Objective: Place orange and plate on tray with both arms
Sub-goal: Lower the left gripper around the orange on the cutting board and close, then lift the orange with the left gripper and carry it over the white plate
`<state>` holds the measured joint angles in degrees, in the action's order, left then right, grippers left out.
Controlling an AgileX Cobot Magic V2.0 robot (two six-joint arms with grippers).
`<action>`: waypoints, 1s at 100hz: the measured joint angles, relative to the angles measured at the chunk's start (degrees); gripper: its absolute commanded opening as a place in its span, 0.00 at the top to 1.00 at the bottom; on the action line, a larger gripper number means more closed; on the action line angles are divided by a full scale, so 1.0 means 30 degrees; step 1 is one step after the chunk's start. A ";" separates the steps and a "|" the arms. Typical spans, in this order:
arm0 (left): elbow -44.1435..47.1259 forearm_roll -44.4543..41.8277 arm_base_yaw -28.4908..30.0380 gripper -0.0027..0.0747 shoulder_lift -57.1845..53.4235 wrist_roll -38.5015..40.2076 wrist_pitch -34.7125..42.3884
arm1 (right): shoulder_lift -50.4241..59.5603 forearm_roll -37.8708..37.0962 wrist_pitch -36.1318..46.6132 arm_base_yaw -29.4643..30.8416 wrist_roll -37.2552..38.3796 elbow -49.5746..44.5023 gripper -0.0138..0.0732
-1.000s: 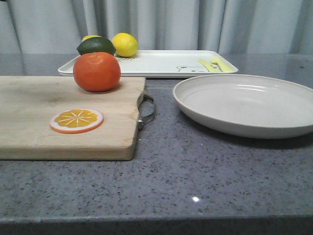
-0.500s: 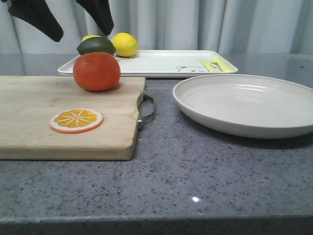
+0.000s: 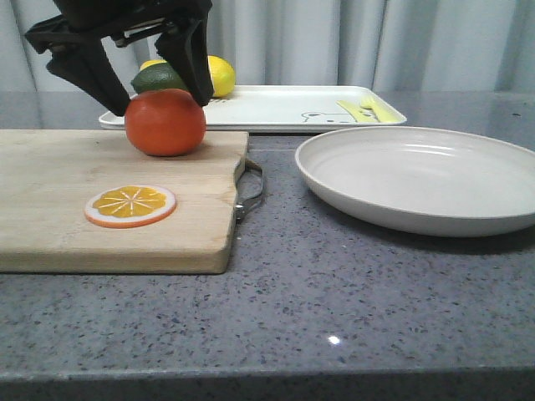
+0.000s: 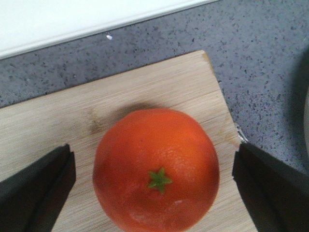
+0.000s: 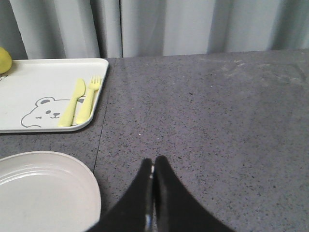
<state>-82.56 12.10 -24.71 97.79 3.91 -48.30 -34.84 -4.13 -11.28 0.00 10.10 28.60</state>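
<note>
The orange (image 3: 165, 123) (image 4: 155, 169) rests on the wooden cutting board's far right corner. My left gripper (image 3: 159, 104) (image 4: 153, 186) hangs open just above it, one finger on each side of the fruit, neither touching it. The off-white plate (image 3: 418, 180) (image 5: 43, 193) lies on the counter to the right of the board. Behind both sits the white tray (image 3: 267, 109) (image 5: 29, 77) with its bear drawing. My right gripper (image 5: 153, 166) is shut on nothing, over bare counter just right of the plate; the front view does not show it.
The cutting board (image 3: 50, 200) carries an orange slice disc (image 3: 131, 205) and has a metal handle (image 3: 251, 188). A green fruit (image 3: 155, 79) and a lemon (image 3: 219, 77) sit at the tray's left end. A yellow knife and fork (image 5: 79, 101) lie on the tray's right end.
My left gripper has come down from the top of the front view to straddle the orange from above. The orange, the plate and the tray have stayed where they were.
</note>
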 measured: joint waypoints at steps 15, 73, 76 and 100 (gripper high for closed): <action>0.0000 0.0040 0.0000 0.15 0.0116 0.0000 0.0000 | 0.0000 0.0000 0.0000 0.0000 0.0000 0.0000 0.92; -0.0197 0.0600 0.0000 0.52 0.0247 -0.0021 -0.0446 | 0.0000 0.0000 -0.0034 0.0000 0.0000 0.0000 0.92; -0.0342 0.0683 -0.0049 0.52 0.0278 -0.0048 -0.0664 | 0.0000 0.0000 -0.0034 0.0000 0.0000 0.0000 0.92; -0.2646 0.0816 -0.1341 0.52 0.0278 -0.0094 -0.1194 | 0.0000 0.0000 -0.0061 0.0000 0.0000 0.0000 0.92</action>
<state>-90.50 14.55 -28.74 98.62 3.63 -51.88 -34.84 -4.13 -11.47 0.00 10.10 28.60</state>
